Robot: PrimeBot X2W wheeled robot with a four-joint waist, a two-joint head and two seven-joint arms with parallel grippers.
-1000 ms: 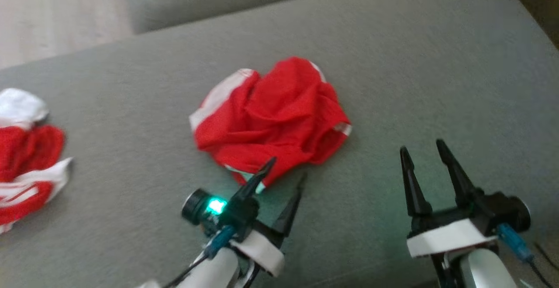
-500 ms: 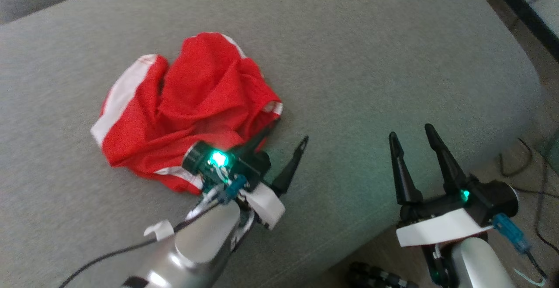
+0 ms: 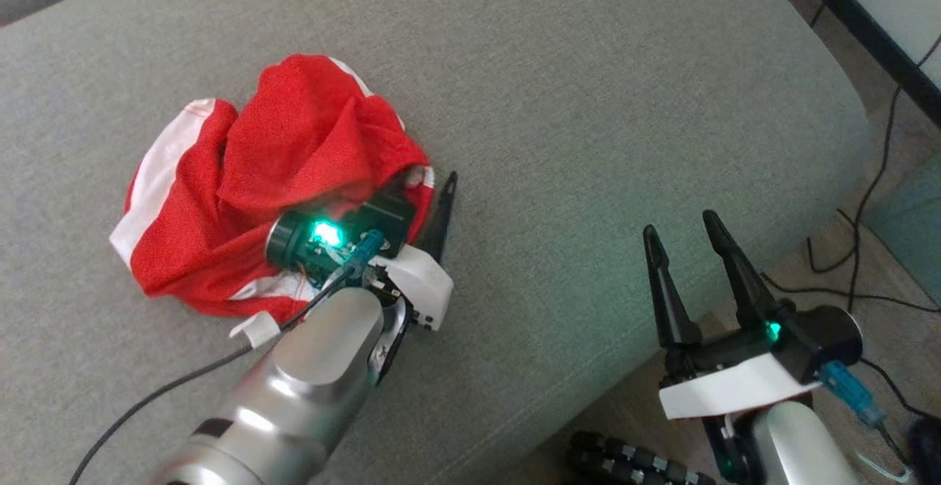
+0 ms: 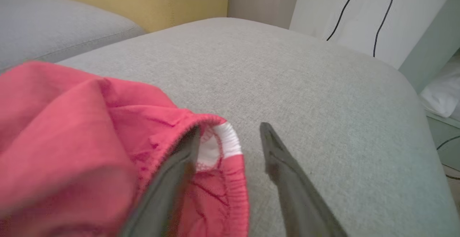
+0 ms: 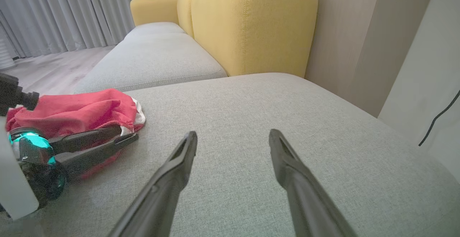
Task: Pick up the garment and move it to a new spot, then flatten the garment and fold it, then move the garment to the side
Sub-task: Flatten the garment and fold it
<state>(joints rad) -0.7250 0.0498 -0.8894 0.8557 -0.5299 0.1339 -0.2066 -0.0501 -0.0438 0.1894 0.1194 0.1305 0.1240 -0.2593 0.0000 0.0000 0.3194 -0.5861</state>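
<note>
- Garment point(image 3: 242, 198) hem sits between the left end effector's point(image 4: 230, 127) parted fingers. One is tucked into the fold and one rests on the sofa cushion point(image 3: 588, 103), placed, I judge, to pinch an edge for lifting.
- Right end effector point(image 3: 680, 222), fingers apart and holding nothing, hovers at four o'clock near the cushion's edge.
- Crumpled, red and white, it lies at ten o'clock in the head view; folds hide its outline and the inner fingertip.
</note>
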